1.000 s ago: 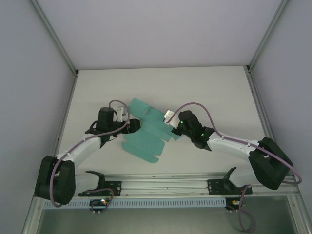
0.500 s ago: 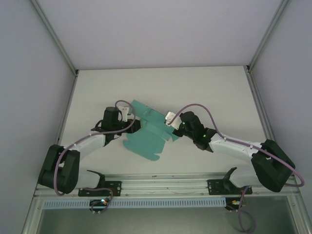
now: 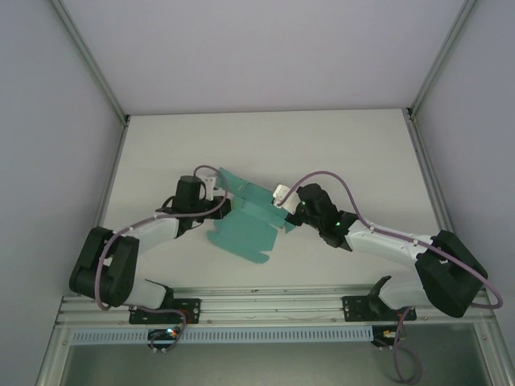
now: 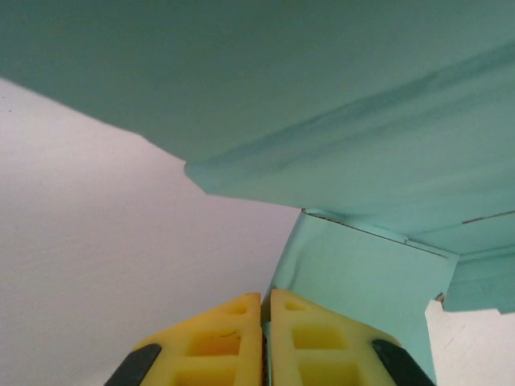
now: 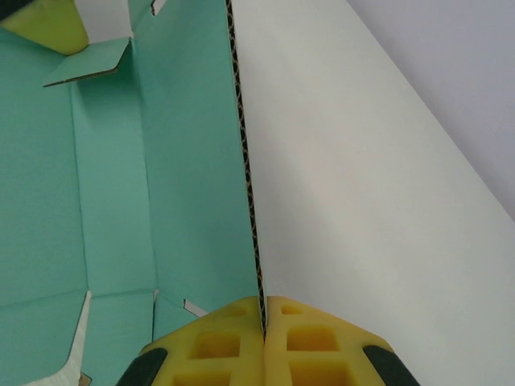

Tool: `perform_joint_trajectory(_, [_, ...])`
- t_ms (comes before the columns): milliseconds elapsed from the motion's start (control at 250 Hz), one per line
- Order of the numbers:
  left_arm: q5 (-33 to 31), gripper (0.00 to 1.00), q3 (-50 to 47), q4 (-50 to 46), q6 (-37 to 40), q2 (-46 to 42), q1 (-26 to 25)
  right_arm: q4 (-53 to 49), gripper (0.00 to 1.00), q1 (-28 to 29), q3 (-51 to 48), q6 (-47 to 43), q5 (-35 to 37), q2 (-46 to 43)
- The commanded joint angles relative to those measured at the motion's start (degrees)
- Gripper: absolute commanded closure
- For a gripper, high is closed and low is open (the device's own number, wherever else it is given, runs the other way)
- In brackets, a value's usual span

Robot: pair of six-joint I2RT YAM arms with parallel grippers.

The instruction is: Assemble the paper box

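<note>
The paper box (image 3: 245, 221) is a teal die-cut card sheet with flaps, held off the table between both arms near the middle. My left gripper (image 3: 221, 205) is shut on the sheet's left edge; the left wrist view has the yellow fingers (image 4: 233, 342) pinched on a teal flap (image 4: 362, 273), with more card arching overhead. My right gripper (image 3: 286, 211) is shut on the sheet's right edge. From the right wrist, the yellow fingers (image 5: 310, 342) clamp the corrugated edge (image 5: 245, 161), with the teal face (image 5: 113, 201) to the left.
The white table (image 3: 346, 153) is walled in by pale panels with metal corner posts (image 3: 88, 64). A rail with black brackets (image 3: 265, 310) runs along the near edge. Mauve cables loop over both arms.
The left arm has moved right toward the centre, pushing its edge of the sheet inward. The sheet has bowed and folded up more. The right gripper has barely moved.
</note>
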Motion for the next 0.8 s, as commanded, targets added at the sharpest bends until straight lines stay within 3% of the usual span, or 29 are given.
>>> perform_joint_trajectory(0, [-0.5,0.94,2.0,-0.1,-0.4,2.1,-0.6,-0.8,1.00,0.4,-0.3,0.1,-2.8,-1.1])
perform_joint_trajectory(164, [-0.7,0.94,3.6,-1.4,-0.4,4.1,-2.5,-0.9,1.00,0.3,-0.2,-0.4,-2.1,-0.7])
perform_joint_trajectory(260, [-0.5,0.87,3.6,-2.7,-0.7,3.5,-2.7,-2.2,1.00,0.3,0.6,-1.8,-0.4,-0.5])
perform_joint_trajectory(387, [-3.0,0.62,1.6,-6.0,-1.4,-1.4,-2.7,-5.4,1.00,0.3,2.6,-7.0,4.8,-0.4])
perform_joint_trajectory(527, [-9.0,0.48,-0.2,-13.7,-2.2,-9.3,-2.6,-9.6,1.00,0.2,6.4,-14.7,10.7,0.5])
perform_joint_trajectory(643, [-13.6,0.24,-1.5,-19.6,-3.2,-17.2,-2.2,-11.1,1.00,0.3,9.3,-20.1,12.7,1.0])
perform_joint_trajectory(715, [-16.7,0.01,-1.9,-23.5,-4.7,-22.0,-1.3,-11.5,1.00,0.9,10.8,-22.8,13.8,1.8])
perform_joint_trajectory(799, [-17.4,0.00,-2.2,-26.7,-5.9,-26.3,1.9,-9.6,1.00,2.2,11.4,-27.0,16.2,3.4])
